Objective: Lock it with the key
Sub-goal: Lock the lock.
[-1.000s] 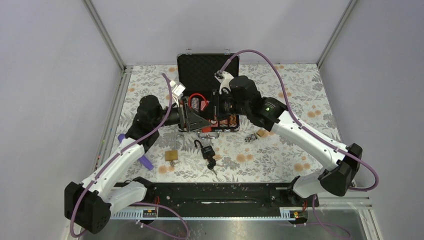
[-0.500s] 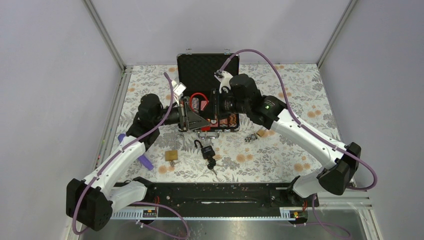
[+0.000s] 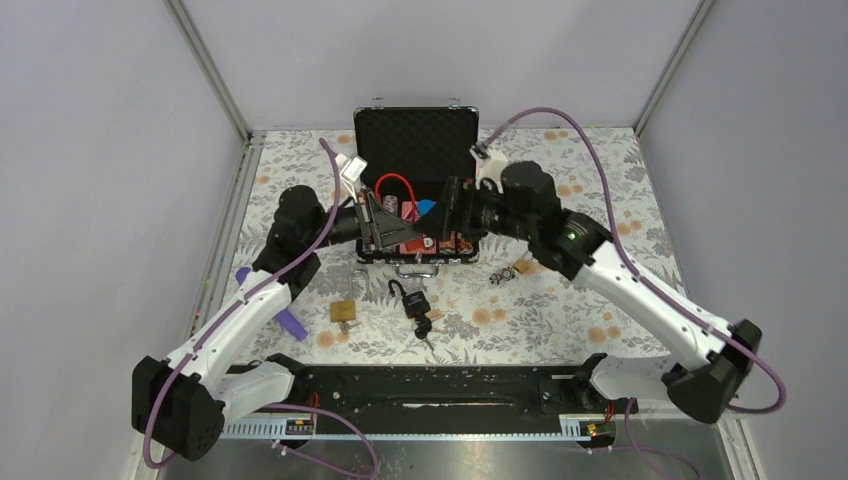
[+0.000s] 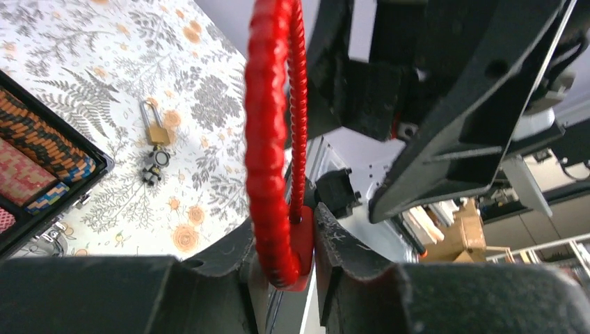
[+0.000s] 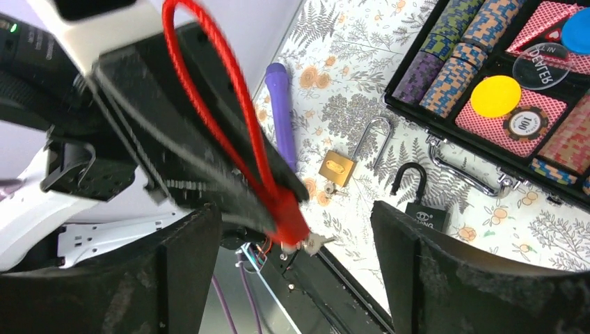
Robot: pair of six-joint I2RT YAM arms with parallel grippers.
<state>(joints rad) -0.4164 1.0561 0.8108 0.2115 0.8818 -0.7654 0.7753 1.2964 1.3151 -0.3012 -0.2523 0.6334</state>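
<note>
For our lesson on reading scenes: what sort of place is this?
Probably a robotics lab test cell: two arms bolted to a black rail, plain panel walls, and props, padlocks and a chip case, on a floral cloth.

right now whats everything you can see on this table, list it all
case: one, black, open, far middle of the table
poker chips: many, mixed colours, in the case
cable lock: one, red, held up over the case
left padlock: one, brass, long shackle, in front of the case
right padlock: one, brass, right of the case front
black padlock: one, black, in front of the case
keys: small bunch, dark, touching the black padlock
pen-like stick: one, purple, beside the left arm
left hand: one, black, shut on the cable lock
right hand: one, black, open, facing the cable lock
</note>
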